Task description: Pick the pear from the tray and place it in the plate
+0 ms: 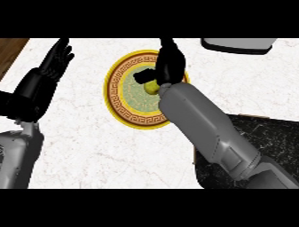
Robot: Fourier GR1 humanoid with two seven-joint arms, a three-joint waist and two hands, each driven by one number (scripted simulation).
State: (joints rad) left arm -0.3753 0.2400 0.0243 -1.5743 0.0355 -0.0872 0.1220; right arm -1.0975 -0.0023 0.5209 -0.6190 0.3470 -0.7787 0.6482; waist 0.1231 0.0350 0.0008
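Nearest to me, my right forearm (210,128) runs up from about five o'clock, crossing the dark tray (282,146) at lower right and ending over the plate (122,95). My right robot hand (167,66) is curled round the pear (152,86); only a small yellow-green patch of the fruit shows beneath the black fingers, over the plate's pale centre toward its three o'clock side. I cannot tell whether the pear already touches the plate or hangs just above it.

So I judge the pick finished and the carry as good as finished: the fruit is off the tray and over its goal. What remains is to settle it, uncurl my fingers and draw the arm back.

Outward from there, the white marble table (80,146) carries the gold-rimmed plate near its middle. My left robot hand (47,73) rests at about ten o'clock, fingers straight and spread, holding nothing. A grey object (237,44) sits at one o'clock, cut by the top edge.
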